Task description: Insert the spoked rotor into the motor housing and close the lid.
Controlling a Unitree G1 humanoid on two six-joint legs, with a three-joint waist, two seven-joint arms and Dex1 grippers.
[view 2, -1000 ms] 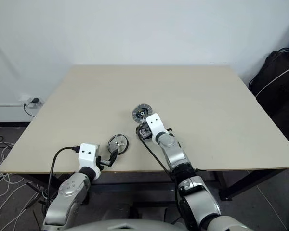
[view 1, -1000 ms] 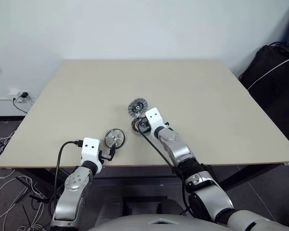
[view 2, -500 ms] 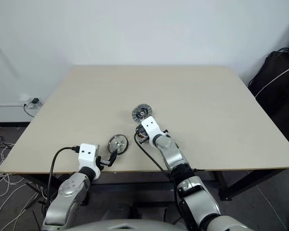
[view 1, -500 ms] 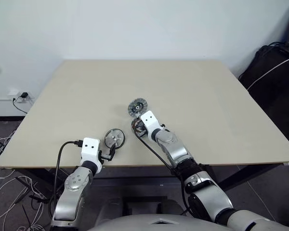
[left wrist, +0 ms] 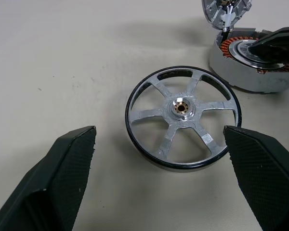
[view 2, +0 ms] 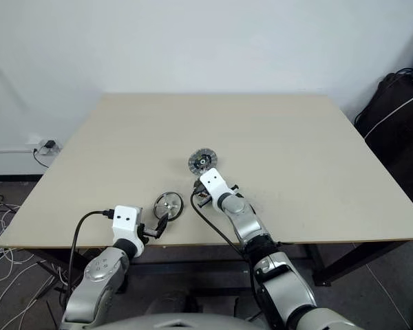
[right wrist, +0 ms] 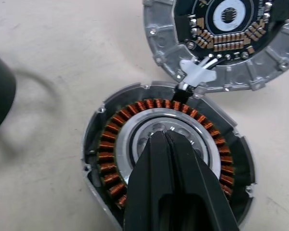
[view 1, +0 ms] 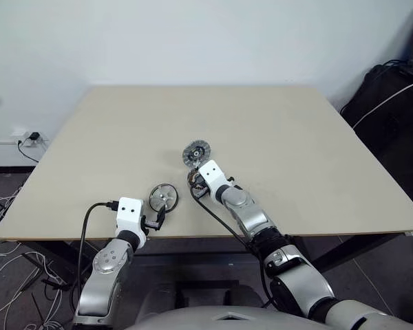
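spoked rotor [view 1: 164,197], lid [view 1: 195,152], table [view 1: 296,137]

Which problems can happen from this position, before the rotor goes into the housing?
The shut right gripper sits over the centre of the housing, blocking the rotor's seat and possibly pushing the housing toward the lid linked to it. The open left gripper brackets the rotor without holding it; closing off-centre could slide or tip it.
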